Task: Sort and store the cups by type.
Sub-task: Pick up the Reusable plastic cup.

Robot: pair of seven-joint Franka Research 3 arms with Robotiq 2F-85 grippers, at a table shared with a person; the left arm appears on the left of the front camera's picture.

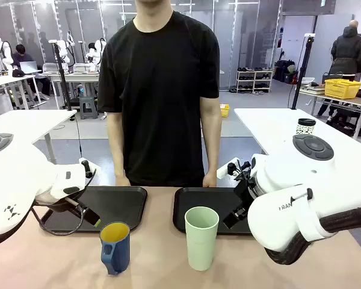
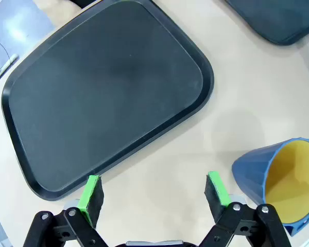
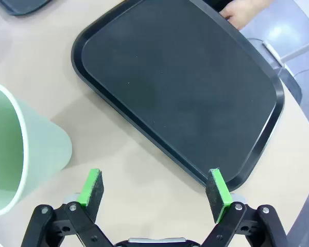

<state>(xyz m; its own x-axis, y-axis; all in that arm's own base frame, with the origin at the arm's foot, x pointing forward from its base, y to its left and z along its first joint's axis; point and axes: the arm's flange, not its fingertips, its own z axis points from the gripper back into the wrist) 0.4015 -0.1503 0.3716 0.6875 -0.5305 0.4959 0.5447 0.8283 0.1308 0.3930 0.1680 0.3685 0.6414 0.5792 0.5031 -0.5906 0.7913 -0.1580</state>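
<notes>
A beige surface in an open lab, w/ other tables behind, is shared w/ a person. Nearest the robot's edge, the dark blue mug is stood upright left of centre: yellow inside, handle turned toward the robot. The pale mint-green tumbler, taller and handleless, is stood upright to the right of it, apart. Both are on the bare surface, in front of the trays, not in them.

The left end effector is held spread wide, nothing gripped, betw. mug and left black tray. The right end effector is likewise spread and empty, betw. tumbler and right black tray. Farther off, the person's hand is rested at the far edge.

Step judged: pre-grasp, no cup stored yet. Next, each end effector prob. needs lowering around its nearer cup, w/ the mug's handle avoided.
</notes>
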